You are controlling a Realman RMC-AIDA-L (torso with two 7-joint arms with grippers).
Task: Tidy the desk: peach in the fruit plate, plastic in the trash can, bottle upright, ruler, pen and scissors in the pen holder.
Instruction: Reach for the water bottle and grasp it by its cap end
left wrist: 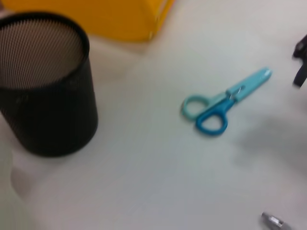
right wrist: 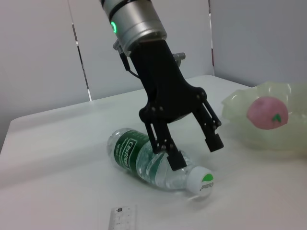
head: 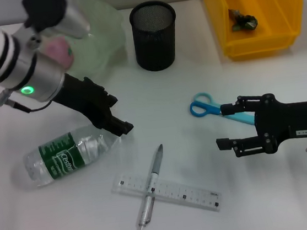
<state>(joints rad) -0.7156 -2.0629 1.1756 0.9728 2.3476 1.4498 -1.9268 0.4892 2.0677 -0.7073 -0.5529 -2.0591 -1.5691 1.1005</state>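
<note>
A clear bottle [head: 64, 157] with a green label lies on its side at the left, cap toward the middle. My left gripper [head: 118, 114] is open just above its neck, with one finger on each side in the right wrist view [right wrist: 194, 149], where the bottle [right wrist: 144, 160] also shows. A pink peach [head: 58, 51] sits in the pale green fruit plate [head: 103, 34]. Blue scissors [head: 207, 108] lie by my open, empty right gripper [head: 224, 126]. A pen [head: 151, 186] lies across a clear ruler [head: 176, 193]. The black mesh pen holder [head: 154, 34] stands at the back.
A yellow bin [head: 256, 42] at the back right holds a crumpled piece of plastic [head: 242, 20]. The left wrist view shows the pen holder [left wrist: 43, 86], the scissors [left wrist: 225, 103] and the bin's corner [left wrist: 110, 19].
</note>
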